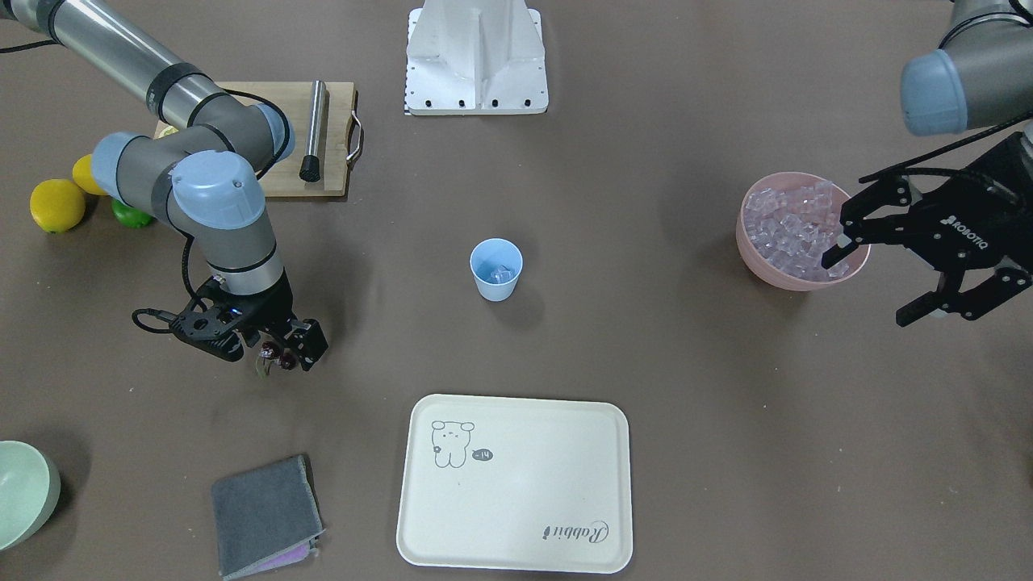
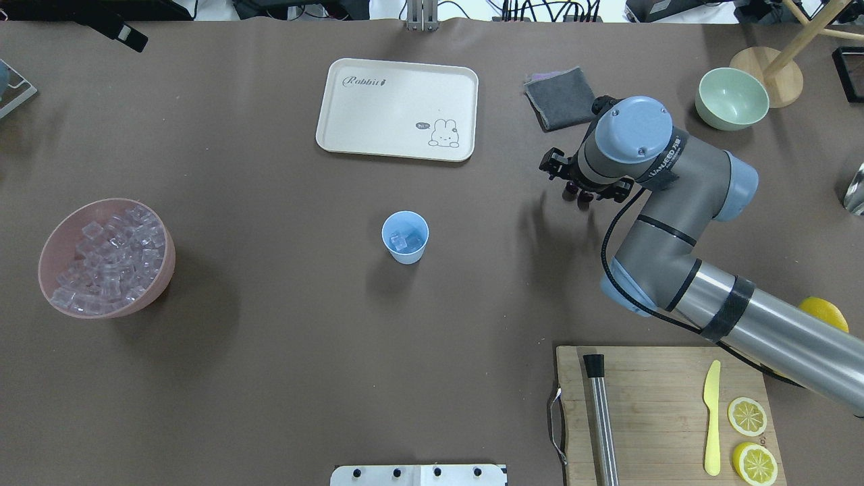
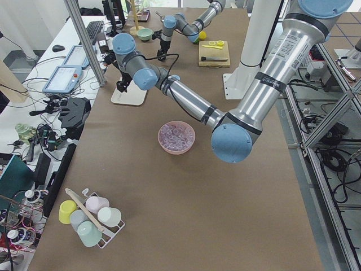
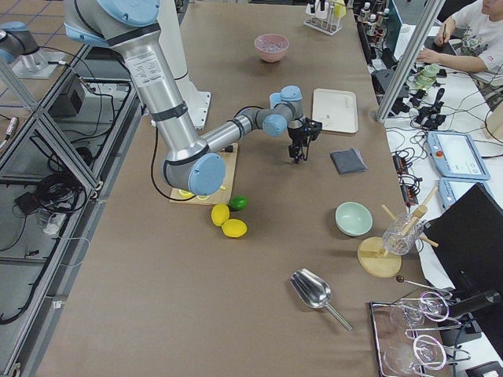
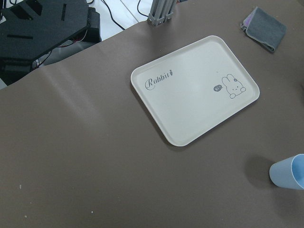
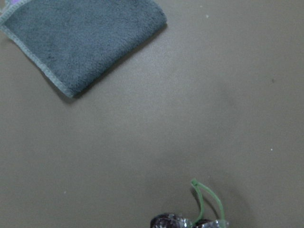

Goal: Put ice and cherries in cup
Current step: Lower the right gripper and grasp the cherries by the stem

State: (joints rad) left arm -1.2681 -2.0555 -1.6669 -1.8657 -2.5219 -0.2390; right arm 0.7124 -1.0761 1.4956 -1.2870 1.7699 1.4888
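Overhead looks down from behind me; front view faces me. Both share the cup (image 2: 405,236) and tray (image 2: 398,88). Side views look along my table (image 3: 186,197). Wrist views sit close.

The cup (image 2: 405,237) stands alone mid-surface (image 2: 270,337), with bare surface on every side and its mouth uncovered. Between it and the right gripper (image 2: 586,192), which is wide open just above the cherries, nothing stands. The tray (image 2: 398,108) lies beyond the cup, well apart, and the cloth (image 2: 561,98) lies just past the right gripper. The board (image 2: 665,412) sits near the robot's side, clear of that stretch. On the other side, the bowl (image 2: 47,250) of ice (image 2: 111,260) is well apart from the cup, bare surface between; the left gripper (image 1: 904,266) hangs high up beyond it, jaws wide.
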